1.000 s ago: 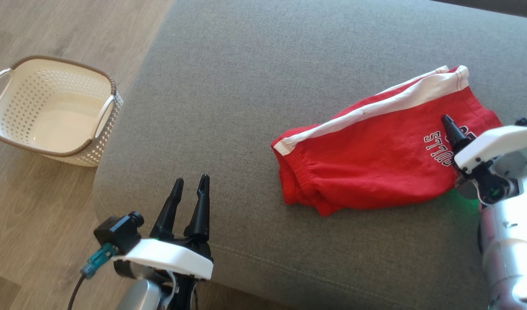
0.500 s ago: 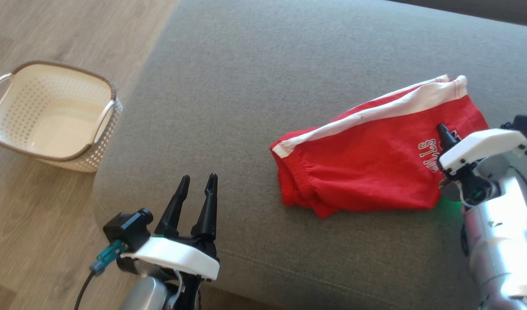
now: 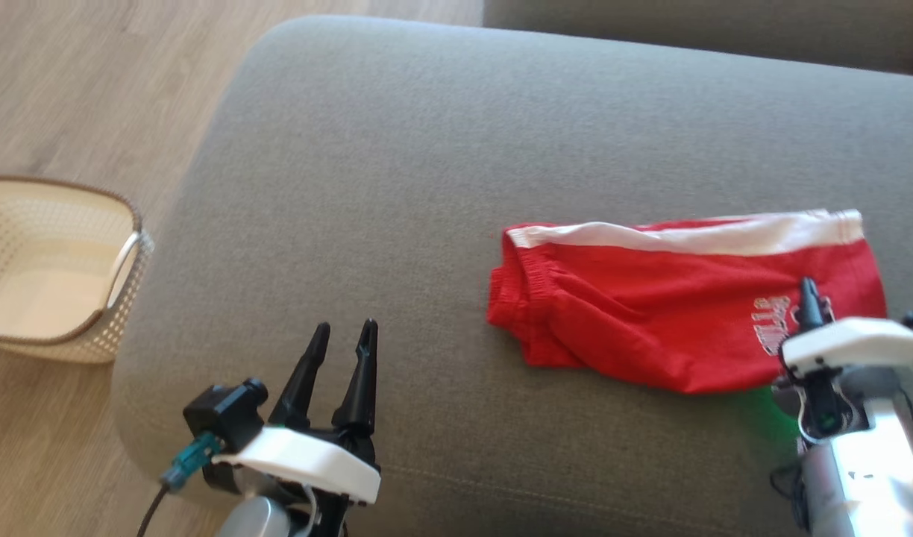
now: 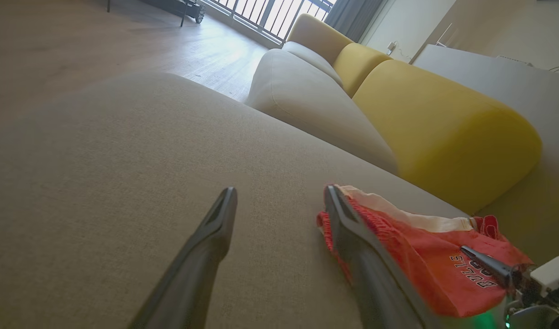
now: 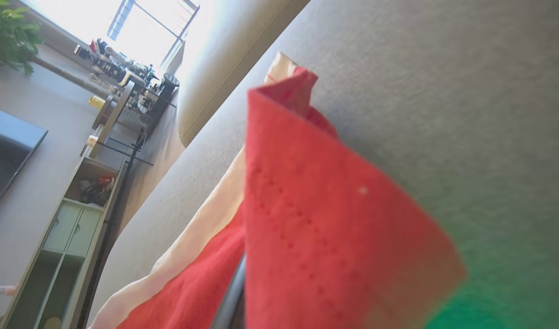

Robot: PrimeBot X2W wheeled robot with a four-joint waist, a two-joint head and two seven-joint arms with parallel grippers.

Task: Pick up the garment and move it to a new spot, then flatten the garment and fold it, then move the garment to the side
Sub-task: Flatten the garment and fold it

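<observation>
One change: right tool (image 3: 808, 297), spread before, now pinched shut on edge of red garment (image 3: 650, 313). Left tool (image 3: 344, 328) wide apart, unloaded. Basket (image 3: 102, 347) bottom bare.

Bare grey cushion (image 3: 397, 149) lies open left of the red garment (image 3: 650, 313); the basket (image 3: 91, 347) stands apart on the floor (image 3: 91, 89)

The left gripper (image 3: 345, 328) has two long black fingers (image 3: 359, 373), a white cover (image 3: 300, 462), a black camera (image 3: 225, 406) and teal plug (image 3: 192, 456); the right gripper (image 3: 808, 291) has a silver forearm (image 3: 867, 477), lit green.
</observation>
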